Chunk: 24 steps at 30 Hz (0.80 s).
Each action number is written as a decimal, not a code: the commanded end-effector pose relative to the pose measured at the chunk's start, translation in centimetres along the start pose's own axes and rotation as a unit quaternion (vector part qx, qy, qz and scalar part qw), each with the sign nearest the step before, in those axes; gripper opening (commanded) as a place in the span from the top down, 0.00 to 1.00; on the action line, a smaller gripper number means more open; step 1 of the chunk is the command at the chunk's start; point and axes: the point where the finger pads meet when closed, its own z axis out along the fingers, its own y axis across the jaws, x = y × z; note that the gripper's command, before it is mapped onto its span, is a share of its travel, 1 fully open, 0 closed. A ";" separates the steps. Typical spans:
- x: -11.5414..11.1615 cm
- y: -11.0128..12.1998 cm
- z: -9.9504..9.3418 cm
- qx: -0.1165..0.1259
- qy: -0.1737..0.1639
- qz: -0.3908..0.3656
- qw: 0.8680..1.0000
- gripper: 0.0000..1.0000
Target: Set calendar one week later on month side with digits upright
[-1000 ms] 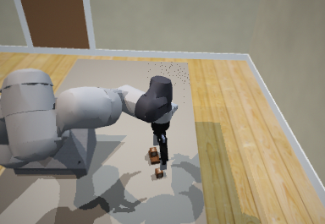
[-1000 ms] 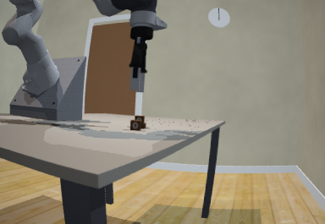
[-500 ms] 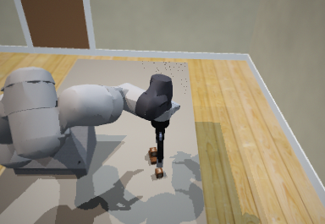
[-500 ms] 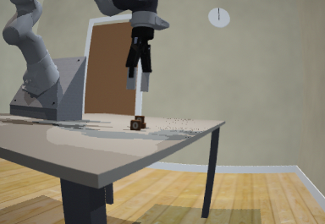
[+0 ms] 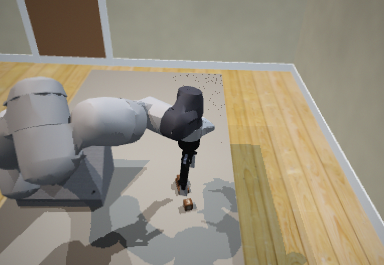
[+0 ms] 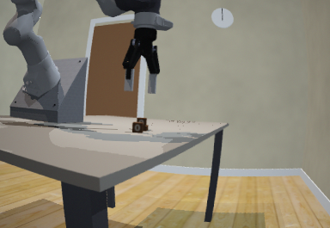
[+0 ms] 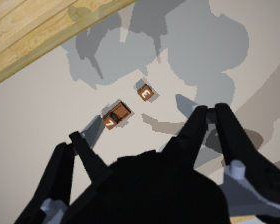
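A small brown calendar tray (image 7: 122,111) lies on the table. At one end of it is a cube (image 7: 110,122) with a 7 on top; the other end looks empty. A second brown cube (image 7: 145,92) (image 5: 188,204) lies on the table outside the tray, a 3 on its top. In the exterior view a cube face (image 6: 137,127) showing 0 stands in front of the tray. My gripper (image 7: 138,111) (image 6: 140,87) (image 5: 184,188) is open and empty, hanging well above the tray and the loose cube.
The grey table (image 6: 64,152) (image 5: 210,107) ends in an edge to the right of the cubes, with wooden floor (image 5: 280,142) beyond. The robot base (image 5: 60,177) (image 6: 64,92) stands at the other side of the table.
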 end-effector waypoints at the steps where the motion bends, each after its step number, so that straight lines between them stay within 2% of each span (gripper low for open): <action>1: -0.1 -0.4 0.0 0.000 0.004 0.084 0.996 0.00; 11: -0.3 -0.9 0.0 0.000 0.004 0.147 0.989 0.00; 24: -0.7 -1.9 0.0 0.001 0.003 0.259 0.966 0.00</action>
